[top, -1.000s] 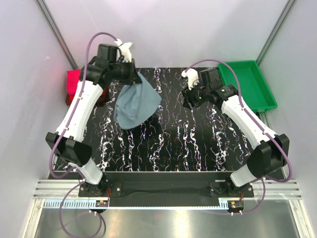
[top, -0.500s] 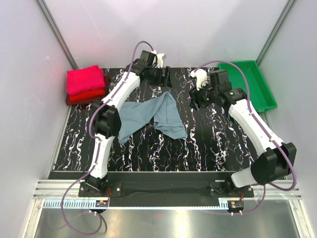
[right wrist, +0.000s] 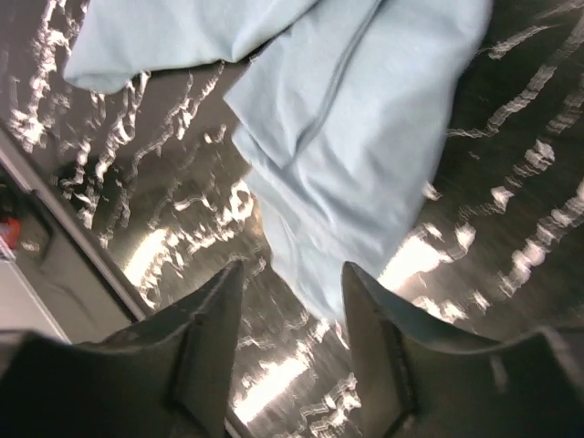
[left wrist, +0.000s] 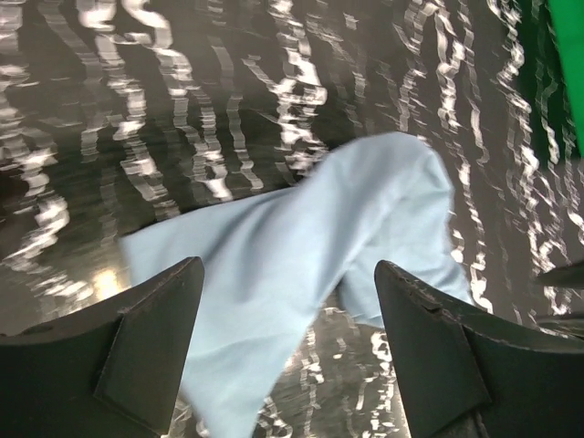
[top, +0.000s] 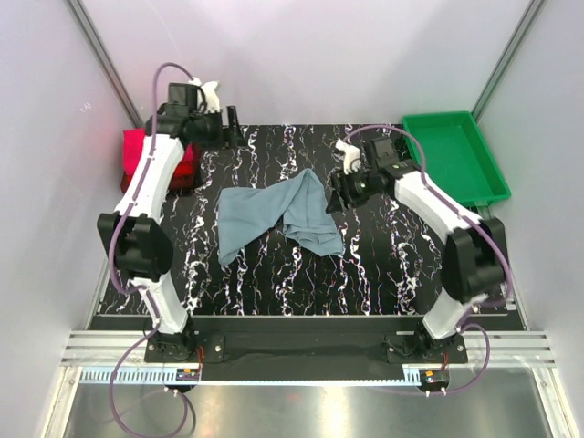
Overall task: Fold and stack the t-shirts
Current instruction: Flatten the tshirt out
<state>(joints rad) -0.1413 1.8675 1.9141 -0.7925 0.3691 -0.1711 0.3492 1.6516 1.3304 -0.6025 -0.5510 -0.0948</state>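
Top external view gives us the whole table [top: 383,265], its black surface veined with white. The grey-blue t-shirt [top: 274,214] lies rumpled and unfolded just to the 9 o'clock side of the table's middle. One lobe trails toward 8 o'clock and a thicker, doubled-over lobe points toward 4 o'clock.

At the table's 10 o'clock corner we see the folded stack, the magenta-pink t-shirt [top: 133,151] on top of the red t-shirt [top: 188,173], with the left arm crossing in front of both. The green tray [top: 456,155] sits on the table's corner at 2 o'clock.

We find the left pincer [top: 234,128] up at the far edge, about 11 o'clock, well apart from the grey-blue cloth. From the left wrist we see its fingers spread wide with nothing gripped; the shirt shows on the table beyond the gap between them.

We find the right pincer [top: 336,196] just beside the shirt's 3 o'clock edge. The right wrist view shows its fingers parted, less widely than the left pair, and holding nothing. The doubled lobe, with a stitched seam running along it, lies directly beyond the fingertips. Those tips do not touch the fabric.
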